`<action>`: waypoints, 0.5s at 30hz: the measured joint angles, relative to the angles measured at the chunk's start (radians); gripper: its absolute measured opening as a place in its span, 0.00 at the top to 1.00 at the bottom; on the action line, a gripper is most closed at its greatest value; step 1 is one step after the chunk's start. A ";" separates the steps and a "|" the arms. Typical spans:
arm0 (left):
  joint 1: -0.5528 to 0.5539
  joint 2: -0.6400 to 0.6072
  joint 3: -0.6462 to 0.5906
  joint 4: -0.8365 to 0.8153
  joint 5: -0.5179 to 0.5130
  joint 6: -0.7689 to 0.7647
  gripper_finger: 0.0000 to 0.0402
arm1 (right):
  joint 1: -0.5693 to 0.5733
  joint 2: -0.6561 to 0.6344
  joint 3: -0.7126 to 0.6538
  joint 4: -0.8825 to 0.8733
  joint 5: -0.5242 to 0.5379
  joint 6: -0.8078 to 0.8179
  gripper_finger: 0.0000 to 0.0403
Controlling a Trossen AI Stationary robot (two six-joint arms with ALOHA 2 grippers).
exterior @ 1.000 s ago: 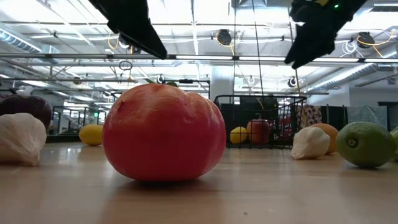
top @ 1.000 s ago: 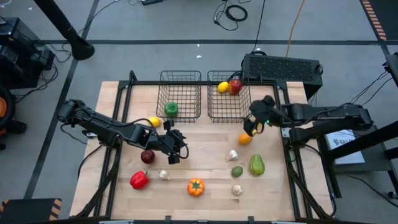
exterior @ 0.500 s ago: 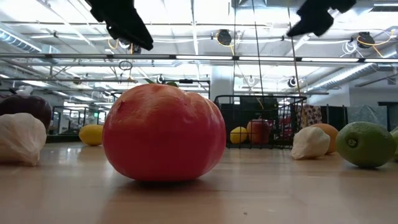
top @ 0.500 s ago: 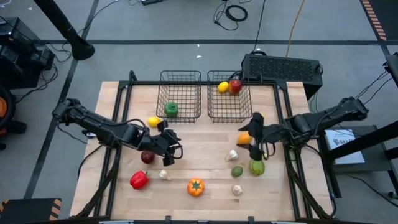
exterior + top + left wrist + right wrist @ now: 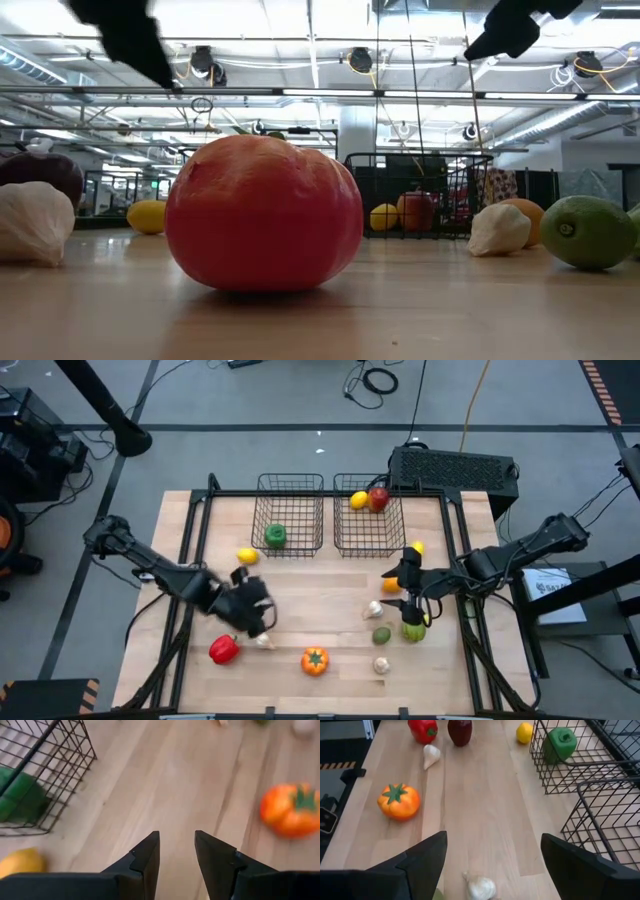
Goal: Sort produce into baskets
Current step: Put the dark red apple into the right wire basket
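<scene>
Here the sorting stood partway: the left dark wire-mesh basket point(image 5: 290, 512) held a green pepper point(image 5: 276, 536), the right matching basket point(image 5: 368, 515) a yellow lemon point(image 5: 358, 500) and a red apple point(image 5: 379, 498), and most produce lay loose on the wooden counter point(image 5: 330, 600).

The left jaws point(image 5: 177, 851) hung part open and empty above bare wood; an orange tomato-shaped pepper point(image 5: 290, 810) lay off to one side ahead of them, a second yellow lemon point(image 5: 20, 861) close on the other side. From above, these jaws point(image 5: 255, 615) stood over the dark red apple, hiding it, just beside a small whitish bulb point(image 5: 266, 642) and a red pepper point(image 5: 224, 650).

The right jaws point(image 5: 492, 852) stood wide and empty, another whitish bulb point(image 5: 481, 887) lying between and just below the tips; from above they point(image 5: 412, 588) hovered beside an orange point(image 5: 391, 585).

Likely both arms were reaching for a pick. Next, each must descend, straddle one piece, then close.
</scene>
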 joint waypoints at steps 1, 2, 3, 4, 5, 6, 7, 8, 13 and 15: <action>-0.041 -0.004 0.000 -0.033 -0.045 -0.034 0.67 | 0.005 0.001 0.000 -0.004 0.000 0.000 0.22; -0.083 -0.007 0.000 -0.066 -0.088 -0.077 0.67 | 0.010 0.002 0.000 -0.008 -0.001 0.000 0.22; -0.124 -0.008 0.000 -0.094 -0.127 -0.124 0.67 | 0.016 0.002 0.000 -0.009 -0.001 0.000 0.22; -0.166 -0.008 0.000 -0.114 -0.161 -0.175 0.67 | 0.021 0.002 0.000 -0.008 -0.001 0.000 0.22; -0.204 -0.008 0.000 -0.135 -0.185 -0.227 0.67 | 0.025 0.002 0.000 -0.009 -0.001 -0.004 0.22; -0.236 -0.008 0.000 -0.162 -0.199 -0.285 0.67 | 0.029 0.002 0.000 -0.009 -0.001 -0.012 0.22; -0.264 -0.008 0.000 -0.186 -0.204 -0.351 0.67 | 0.033 0.002 0.000 -0.009 -0.001 -0.019 0.22; -0.286 -0.008 0.000 -0.208 -0.206 -0.420 0.67 | 0.034 0.002 0.000 -0.009 -0.001 -0.027 0.22; -0.367 0.001 -0.004 -0.306 -0.215 -0.681 0.67 | 0.037 0.002 0.000 -0.002 0.000 -0.057 0.22; -0.385 0.009 -0.019 -0.335 -0.214 -0.700 0.67 | 0.037 0.002 0.000 -0.002 0.000 -0.066 0.22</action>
